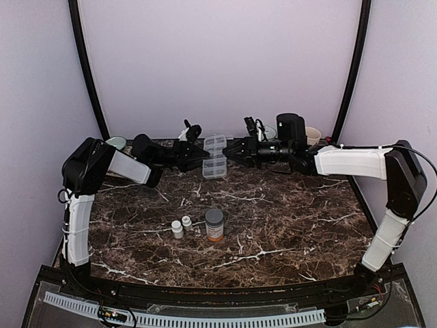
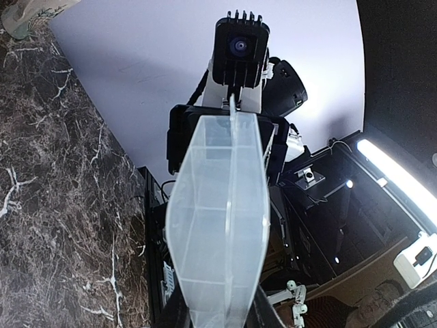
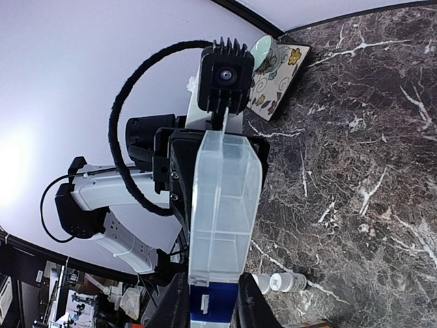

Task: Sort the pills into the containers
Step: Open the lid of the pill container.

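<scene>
— Where was the box [image 1: 214, 158] seen?
— Between the arms, at the worktop's [image 1: 287, 219] far side. Each long side was clamped, one by the left tool [image 1: 203, 156] and one by the right tool [image 1: 229, 151].

Wrist views opposed across pill box [image 2: 218, 225]

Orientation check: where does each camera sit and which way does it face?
Top external: above, behind the robot, facing the marble table; left arm, right arm show.
Left wrist: on the left arm, facing the right gripper across the clear pill box; own fingers show.
Right wrist: the reverse, facing the left gripper; own fingers show.
Shared: the pill box.
</scene>
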Robot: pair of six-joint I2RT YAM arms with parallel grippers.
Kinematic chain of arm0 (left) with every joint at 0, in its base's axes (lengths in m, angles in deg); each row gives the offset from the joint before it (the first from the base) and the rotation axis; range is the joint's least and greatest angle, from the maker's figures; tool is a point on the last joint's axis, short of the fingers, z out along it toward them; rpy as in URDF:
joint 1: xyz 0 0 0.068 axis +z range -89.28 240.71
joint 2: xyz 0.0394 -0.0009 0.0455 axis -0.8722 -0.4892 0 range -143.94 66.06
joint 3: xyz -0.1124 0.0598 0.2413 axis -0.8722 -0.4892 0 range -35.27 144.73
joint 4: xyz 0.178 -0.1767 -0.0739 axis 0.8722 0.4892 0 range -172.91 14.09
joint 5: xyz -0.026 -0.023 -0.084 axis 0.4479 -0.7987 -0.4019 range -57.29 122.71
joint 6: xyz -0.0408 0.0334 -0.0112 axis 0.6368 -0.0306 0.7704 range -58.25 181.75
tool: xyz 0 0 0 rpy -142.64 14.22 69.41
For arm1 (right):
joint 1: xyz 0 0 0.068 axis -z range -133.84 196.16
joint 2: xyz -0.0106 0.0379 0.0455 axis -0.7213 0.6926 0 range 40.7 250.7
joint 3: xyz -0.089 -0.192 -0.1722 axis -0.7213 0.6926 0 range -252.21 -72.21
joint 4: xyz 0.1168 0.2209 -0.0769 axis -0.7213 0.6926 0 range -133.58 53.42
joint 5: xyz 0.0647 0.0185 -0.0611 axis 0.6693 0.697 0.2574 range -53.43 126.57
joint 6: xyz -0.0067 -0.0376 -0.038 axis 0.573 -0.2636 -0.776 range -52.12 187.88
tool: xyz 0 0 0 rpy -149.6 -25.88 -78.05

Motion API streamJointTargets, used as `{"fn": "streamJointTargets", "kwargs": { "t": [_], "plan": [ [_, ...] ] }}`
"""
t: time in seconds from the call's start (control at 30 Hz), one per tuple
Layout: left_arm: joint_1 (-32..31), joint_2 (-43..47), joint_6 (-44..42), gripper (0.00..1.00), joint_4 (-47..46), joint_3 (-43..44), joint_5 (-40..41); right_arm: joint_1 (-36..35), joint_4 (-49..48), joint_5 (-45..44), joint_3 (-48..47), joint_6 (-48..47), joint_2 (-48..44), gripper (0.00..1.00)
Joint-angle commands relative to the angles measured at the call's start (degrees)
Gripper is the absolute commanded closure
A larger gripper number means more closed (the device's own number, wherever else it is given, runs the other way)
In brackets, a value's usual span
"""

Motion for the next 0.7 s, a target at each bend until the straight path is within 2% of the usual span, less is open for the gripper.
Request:
{"fn": "streamJointTargets", "kwargs": {
  "t": [0.0, 0.67],
  "plan": [
    [-0.15, 0.75, -0.98, 1.0, -5.02, 0.05, 0.26, -0.4, 5.44, -2.33, -1.54, -4.52, -1.51, 0.98],
    [0.36, 3.97, -16.62, 1.0, 13.33, -1.31, 1.34, -1.17, 23.81, -12.44, -8.88, -13.0, -0.1, 1.0]
  ]
}}
